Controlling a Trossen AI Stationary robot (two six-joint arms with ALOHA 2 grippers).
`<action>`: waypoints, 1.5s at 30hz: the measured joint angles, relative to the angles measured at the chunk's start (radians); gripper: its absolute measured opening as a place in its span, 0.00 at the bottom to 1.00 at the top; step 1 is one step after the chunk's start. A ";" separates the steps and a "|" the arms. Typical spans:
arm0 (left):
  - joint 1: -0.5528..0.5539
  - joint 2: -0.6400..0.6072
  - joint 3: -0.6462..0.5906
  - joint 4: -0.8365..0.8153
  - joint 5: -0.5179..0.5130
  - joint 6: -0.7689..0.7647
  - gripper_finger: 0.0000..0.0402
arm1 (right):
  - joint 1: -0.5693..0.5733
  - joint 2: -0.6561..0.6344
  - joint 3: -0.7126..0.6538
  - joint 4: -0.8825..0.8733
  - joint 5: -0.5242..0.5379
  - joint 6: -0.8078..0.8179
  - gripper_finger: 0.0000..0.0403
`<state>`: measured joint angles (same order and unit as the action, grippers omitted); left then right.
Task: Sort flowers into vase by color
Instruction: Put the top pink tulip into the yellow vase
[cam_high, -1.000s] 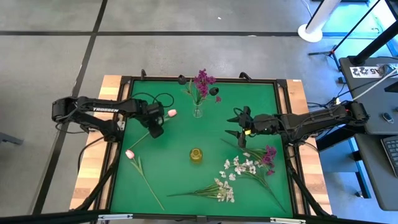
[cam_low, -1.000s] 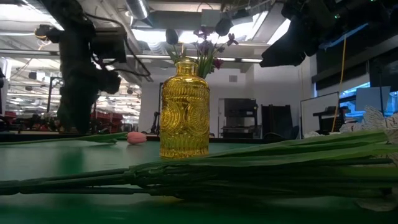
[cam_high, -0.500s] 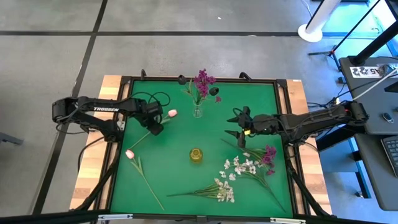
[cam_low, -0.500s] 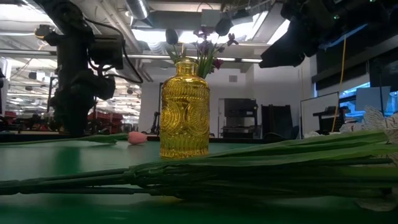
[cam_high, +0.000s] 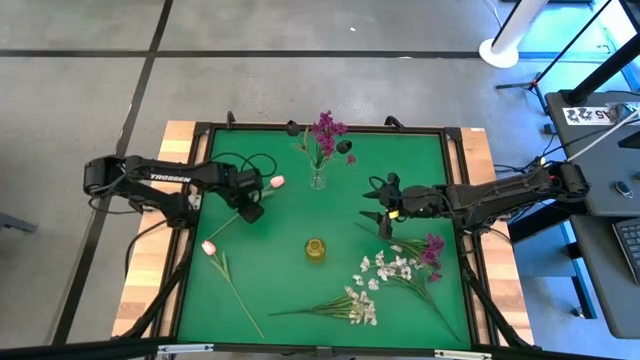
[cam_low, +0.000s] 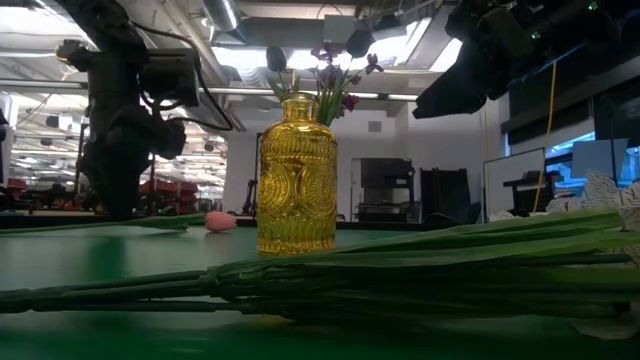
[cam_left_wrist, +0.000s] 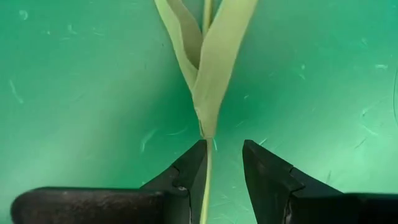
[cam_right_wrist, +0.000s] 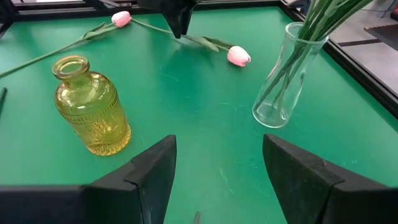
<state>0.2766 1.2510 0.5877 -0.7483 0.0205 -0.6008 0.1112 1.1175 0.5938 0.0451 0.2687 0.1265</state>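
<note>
High view shows purple flowers (cam_high: 325, 130) already in the far clear vase (cam_high: 318, 180), while left fingers (cam_left_wrist: 193, 171) straddle a pink tulip's stem (cam_left_wrist: 204, 199), right gripper (cam_high: 378, 210) spread, white sprays (cam_high: 385, 270) unsorted.

A green-topped table (cam_high: 200, 160) with pale wooden edges stands on a grey concrete floor (cam_high: 300, 80) crossed by dark lines. Right of the table sits a grey desk (cam_high: 600, 240); a white post base (cam_high: 497, 50) stands beyond its far right corner. Behind the table, ceiling strip lights (cam_low: 240, 58) glow over an open workshop
</note>
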 joint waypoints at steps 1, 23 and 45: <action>-0.001 0.000 0.000 0.000 -0.006 -0.005 0.24 | 0.000 0.000 0.000 0.000 0.000 0.000 0.59; 0.015 0.095 0.002 0.013 -0.074 -0.054 0.15 | 0.000 0.000 0.000 0.009 0.000 0.000 0.59; -0.352 0.063 0.334 -0.151 -0.117 0.009 0.00 | 0.000 0.000 0.000 0.005 0.000 0.000 0.59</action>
<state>-0.0749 1.3141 0.9218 -0.8990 -0.0968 -0.5915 0.1112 1.1175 0.5938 0.0505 0.2687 0.1261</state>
